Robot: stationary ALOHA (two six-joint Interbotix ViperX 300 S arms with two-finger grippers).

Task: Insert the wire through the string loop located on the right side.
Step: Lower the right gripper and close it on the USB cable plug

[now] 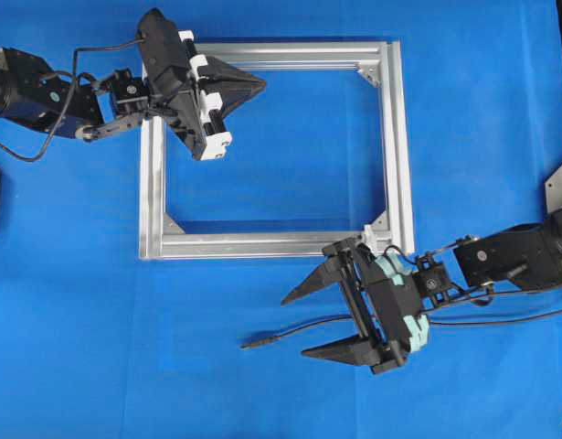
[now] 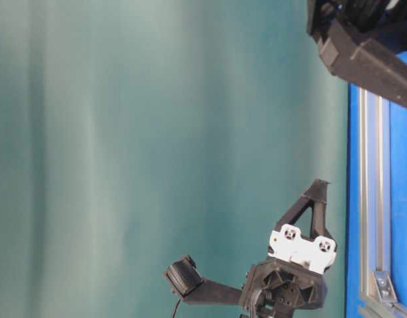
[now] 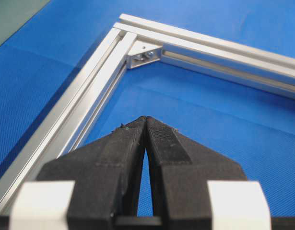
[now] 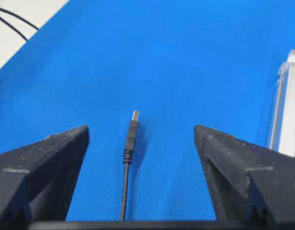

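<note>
The table (image 1: 79,302) is covered in bright blue with a fine woven texture. The frame (image 1: 276,245) is pale silver. The wire (image 1: 303,327) is black. Both grippers are black: the left gripper (image 1: 259,84) has white blocks, the right gripper (image 1: 299,322) pale teal ones. The backdrop (image 2: 157,132) is dull green.

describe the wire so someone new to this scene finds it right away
Start at the silver frame on the blue mat, then look just below its bottom rail. The wire lies between the right pincer's open fingers, about as thin as the arm cables, ending in a small plug.
</note>
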